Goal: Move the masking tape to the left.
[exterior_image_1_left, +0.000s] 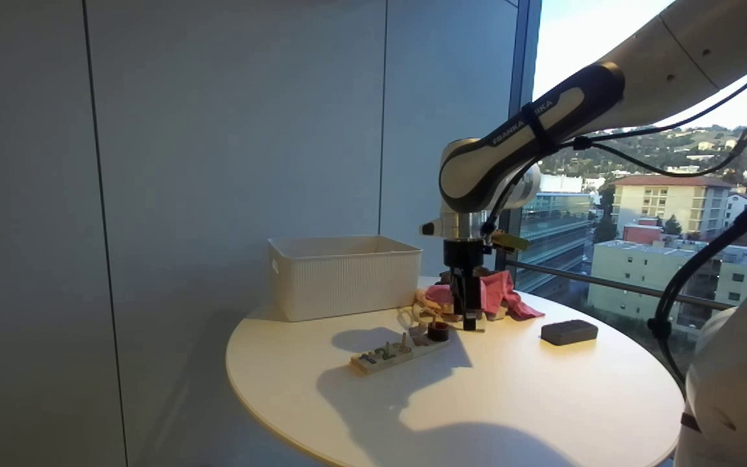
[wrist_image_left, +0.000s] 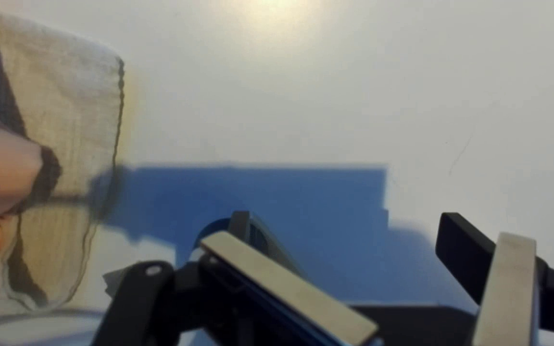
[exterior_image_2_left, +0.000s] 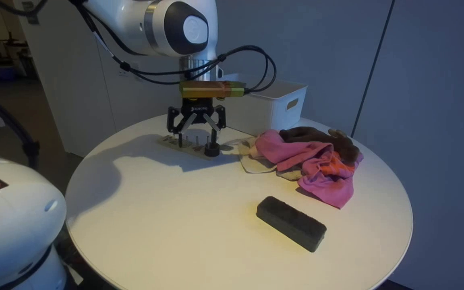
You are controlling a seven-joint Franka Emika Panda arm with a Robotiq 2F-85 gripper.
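A dark round ring (exterior_image_1_left: 438,331) sits at one end of a pale pegged number board (exterior_image_1_left: 373,363) on the round table. It may be the tape roll; I cannot tell for sure. It also shows at the end of the board in an exterior view (exterior_image_2_left: 212,150). My gripper (exterior_image_2_left: 197,141) points down with its two fingers spread apart and nothing between them. One finger overlaps the ring there; whether they touch I cannot tell. In the wrist view the open gripper (wrist_image_left: 344,223) has its left finger in front of a dark round shape (wrist_image_left: 209,229), which is mostly hidden.
A white bin (exterior_image_1_left: 347,285) stands at the back of the table. A heap of pink and beige cloths (exterior_image_2_left: 296,151) lies beside the board, and its edge shows in the wrist view (wrist_image_left: 80,120). A black oblong block (exterior_image_2_left: 291,223) lies farther along the table.
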